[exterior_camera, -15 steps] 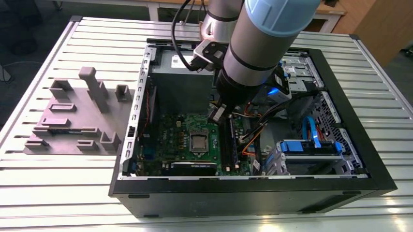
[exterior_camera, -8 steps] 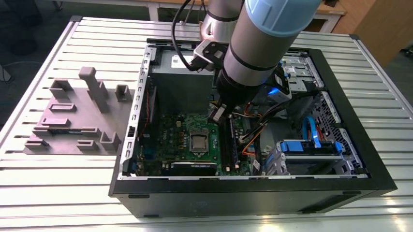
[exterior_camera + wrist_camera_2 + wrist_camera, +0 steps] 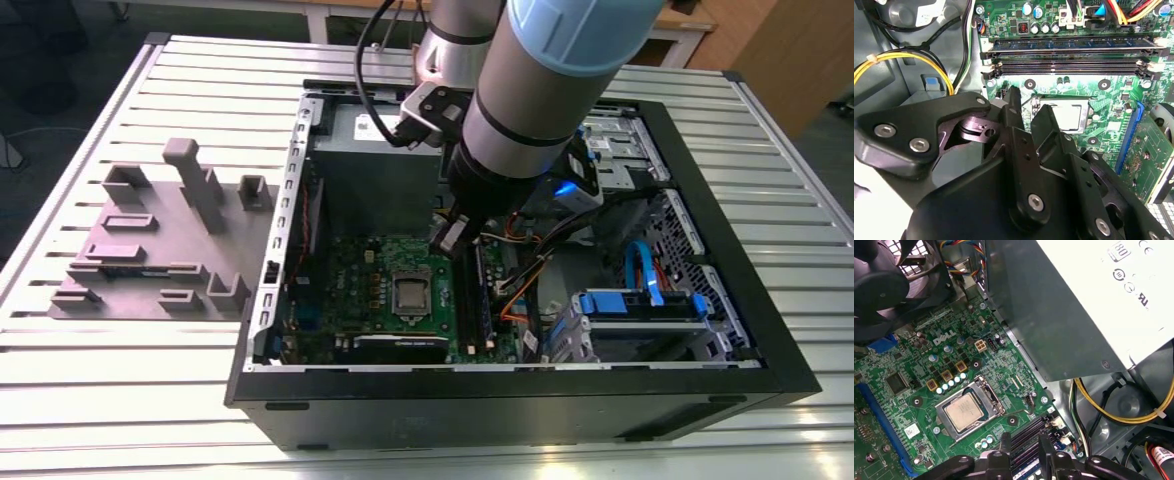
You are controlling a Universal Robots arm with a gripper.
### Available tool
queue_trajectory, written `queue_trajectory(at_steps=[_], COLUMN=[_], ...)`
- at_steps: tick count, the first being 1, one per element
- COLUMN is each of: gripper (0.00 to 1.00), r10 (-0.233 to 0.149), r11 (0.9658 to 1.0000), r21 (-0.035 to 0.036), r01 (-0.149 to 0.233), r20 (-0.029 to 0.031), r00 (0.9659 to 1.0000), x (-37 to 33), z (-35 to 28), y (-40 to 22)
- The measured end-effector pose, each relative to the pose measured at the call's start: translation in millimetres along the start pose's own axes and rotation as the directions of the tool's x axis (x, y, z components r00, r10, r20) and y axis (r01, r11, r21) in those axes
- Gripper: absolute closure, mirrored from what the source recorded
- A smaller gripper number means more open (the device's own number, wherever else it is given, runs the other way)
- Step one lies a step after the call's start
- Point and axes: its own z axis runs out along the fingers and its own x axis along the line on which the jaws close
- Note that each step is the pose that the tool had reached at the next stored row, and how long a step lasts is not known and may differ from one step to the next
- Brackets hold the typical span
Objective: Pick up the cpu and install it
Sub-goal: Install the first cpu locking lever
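CPU, small flat square chip with silvery metal top (image 3: 963,411), already sits in its motherboard socket (image 3: 985,389); we judge placement done, black gripper (image 3: 1022,446) hovering near it, fingers (image 3: 1048,128) narrowly parted, empty.

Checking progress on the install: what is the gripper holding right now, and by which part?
Nothing: the gripper is empty, fingers apart above the motherboard. The cpu lies in its socket.

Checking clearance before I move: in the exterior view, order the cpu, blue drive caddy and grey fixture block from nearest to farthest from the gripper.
1. cpu, in its motherboard socket just below the gripper.
2. blue drive caddy, toward the exterior view's right.
3. grey fixture block, outside the case, on the exterior view's left.
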Motion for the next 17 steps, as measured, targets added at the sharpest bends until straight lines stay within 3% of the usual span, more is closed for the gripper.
queue_trajectory(at_steps=[3,5,6,8,15,17], gripper=[0.65,0.78,0.78,0.9,0.9,0.83], r10=[0.0,0.0,0.0,0.0,0.0,0.0], r11=[1.0,1.0,1.0,1.0,1.0,1.0], r21=[0.0,0.0,0.0,0.0,0.0,0.0], r01=[0.0,0.0,0.0,0.0,0.0,0.0], r20=[0.0,0.0,0.0,0.0,0.0,0.0001], r00=[1.0,1.0,1.0,1.0,1.0,1.0], x=[-0.1,-0.1,-0.1,-0.1,-0.2,-0.3], z=[0.0,0.0,0.0,0.0,0.0,0.0], y=[-0.1,-0.1,-0.1,-0.2,-0.3,-0.3])
